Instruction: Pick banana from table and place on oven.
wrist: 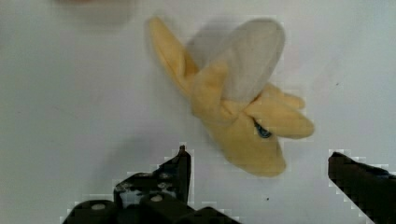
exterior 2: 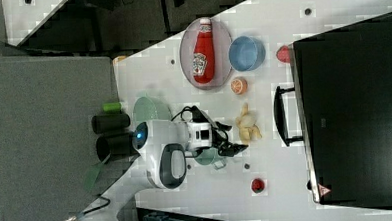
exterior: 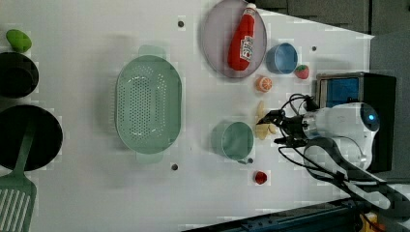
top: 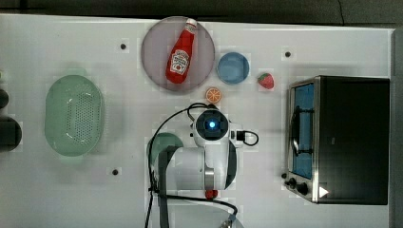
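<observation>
The banana (wrist: 238, 98) is a pale yellow plush toy with its peel flaps spread, lying on the white table (top: 71, 199). It also shows in the left view (exterior: 262, 124) and the right view (exterior 2: 247, 124), beside the green cup. My gripper (wrist: 258, 154) hovers just over it, open, with one black finger on each side of the banana's end and nothing held. In the left view the gripper (exterior: 276, 128) is at the banana's right side. The oven (top: 351, 137) stands at the top view's right, its black top bare.
A ketchup bottle (top: 181, 51) lies on a grey plate (top: 154, 42). A blue bowl (top: 233, 67), strawberry (top: 266, 80) and orange slice (top: 213, 94) sit near it. A green colander (top: 73, 115) is at the top view's left. A small red object (exterior: 260, 177) lies near the green cup (exterior: 237, 140).
</observation>
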